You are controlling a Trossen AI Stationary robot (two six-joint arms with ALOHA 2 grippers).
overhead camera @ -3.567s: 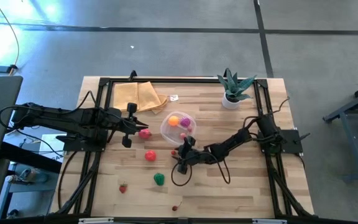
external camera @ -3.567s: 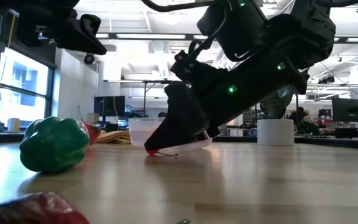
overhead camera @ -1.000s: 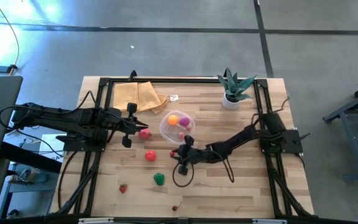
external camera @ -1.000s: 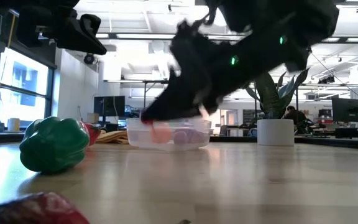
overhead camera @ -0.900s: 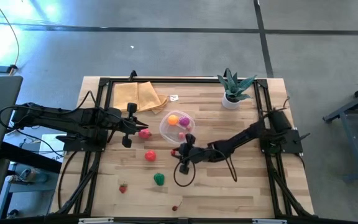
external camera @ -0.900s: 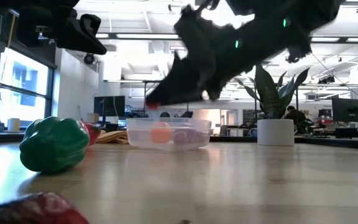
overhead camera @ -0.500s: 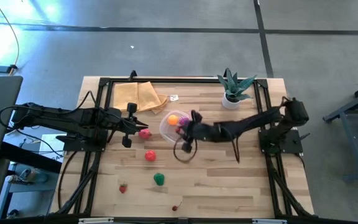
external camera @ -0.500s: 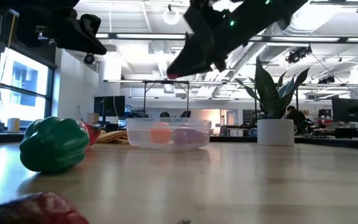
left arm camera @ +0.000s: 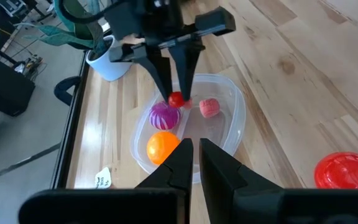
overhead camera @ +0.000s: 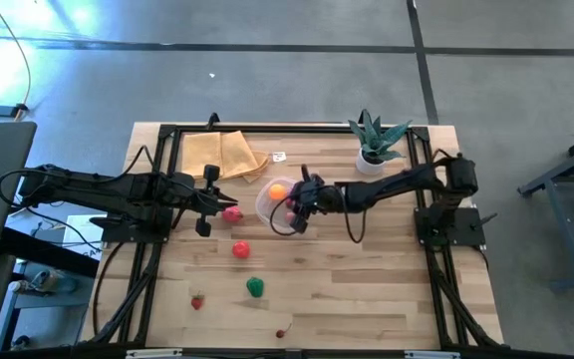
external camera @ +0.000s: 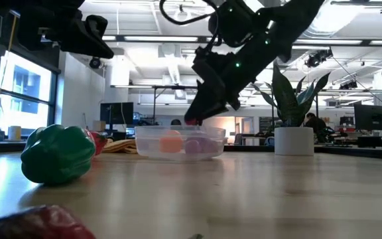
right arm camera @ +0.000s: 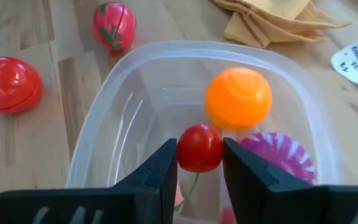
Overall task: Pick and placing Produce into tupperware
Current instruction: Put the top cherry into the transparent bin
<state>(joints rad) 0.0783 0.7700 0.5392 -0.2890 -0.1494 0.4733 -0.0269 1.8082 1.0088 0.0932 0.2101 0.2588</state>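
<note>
The right gripper (right arm camera: 199, 163) hung over the clear tupperware (overhead camera: 267, 205) near the table's middle, its fingers pinching a small red cherry (right arm camera: 199, 147). An orange fruit (right arm camera: 238, 98) and a purple piece (right arm camera: 279, 156) lay inside the container. The left gripper (left arm camera: 193, 155) was closed and empty beside a red tomato (overhead camera: 231, 213).

The right gripper (right arm camera: 199, 163) pinches a small red cherry (right arm camera: 199, 147) between its jaws, above the clear tupperware (right arm camera: 104, 134). Inside lie an orange ball (right arm camera: 238, 98) and a purple-striped piece (right arm camera: 278, 155); a pink scrap below is too hidden to name. On the desk (right arm camera: 17, 143) sit a red tomato (right arm camera: 8, 84), a strawberry (right arm camera: 114, 25) and a yellow cloth (right arm camera: 278, 18).
</note>
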